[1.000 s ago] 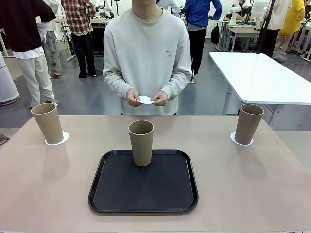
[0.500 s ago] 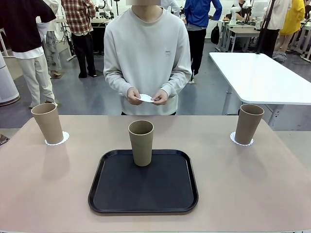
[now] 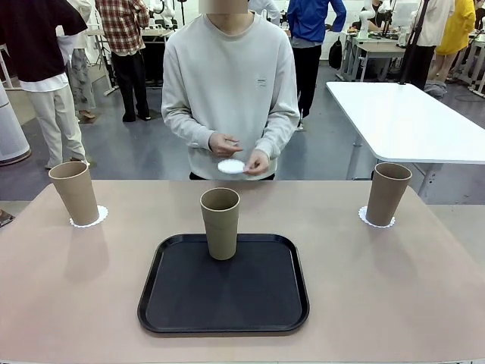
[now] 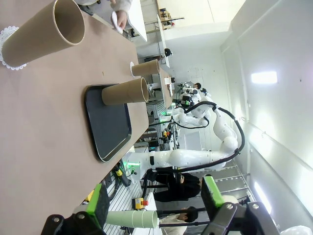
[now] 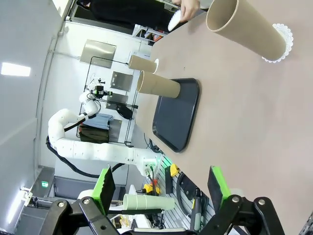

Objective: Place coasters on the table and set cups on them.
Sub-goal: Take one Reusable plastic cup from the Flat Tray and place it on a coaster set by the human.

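Coasters (image 3: 89, 217) under two outer cups (image 3: 74, 192); third cup (image 3: 220, 223) on tray (image 3: 227, 299). Person's hand (image 3: 256, 161) holds another coaster (image 3: 231, 166). My left gripper (image 4: 156, 199), right gripper (image 5: 162, 188): fingers spread, holding nothing.

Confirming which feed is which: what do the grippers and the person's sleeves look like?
The left gripper and right gripper have black bodies and jaws with bright green pads. The person's sleeves are long, pale grey sweatshirt sleeves with ribbed cuffs.
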`<state>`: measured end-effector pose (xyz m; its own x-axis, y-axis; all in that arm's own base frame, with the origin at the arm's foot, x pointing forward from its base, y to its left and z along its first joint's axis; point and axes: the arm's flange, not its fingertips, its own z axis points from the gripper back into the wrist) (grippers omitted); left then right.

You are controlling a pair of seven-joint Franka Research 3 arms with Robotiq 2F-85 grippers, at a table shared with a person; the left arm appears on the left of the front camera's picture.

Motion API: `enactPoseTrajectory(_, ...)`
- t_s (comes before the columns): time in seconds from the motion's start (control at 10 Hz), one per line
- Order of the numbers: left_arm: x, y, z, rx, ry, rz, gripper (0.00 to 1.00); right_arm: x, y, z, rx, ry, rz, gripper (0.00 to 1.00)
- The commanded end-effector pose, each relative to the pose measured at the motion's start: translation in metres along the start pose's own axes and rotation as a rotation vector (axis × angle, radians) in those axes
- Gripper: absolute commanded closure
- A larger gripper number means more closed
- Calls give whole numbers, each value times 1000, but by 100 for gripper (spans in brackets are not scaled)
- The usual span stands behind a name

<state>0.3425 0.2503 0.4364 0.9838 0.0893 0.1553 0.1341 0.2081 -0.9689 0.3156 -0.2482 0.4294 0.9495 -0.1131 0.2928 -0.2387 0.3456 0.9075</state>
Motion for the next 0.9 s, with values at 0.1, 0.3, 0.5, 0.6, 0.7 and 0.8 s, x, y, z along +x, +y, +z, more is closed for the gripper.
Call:
enactPoseTrajectory(0.1, -1, -3, 1, -6, -5, 2, 0, 0, 4, -1, -6, -12, -1, 0)
enactPoseTrajectory(0.3, -1, -3, 1, -6, -5, 2, 0, 0, 4, -1, -6, -12, -1, 0)
enactPoseTrajectory(0.5, -1, -3, 1, -6, -5, 2, 0, 0, 4, -1, -6, -12, -1, 0)
enactPoseTrajectory(0.6, -1, -3, 1, -6, -5, 2, 0, 0, 4, -1, -6, -12, -1, 0)
enactPoseTrajectory(0.7, -1, -3, 1, -6, -5, 2, 0, 0, 4, -1, -6, -12, -1, 0)
enactPoseTrajectory(0.8, -1, -3, 1, -6, -5, 2, 0, 0, 4, -1, -6, -12, -1, 0)
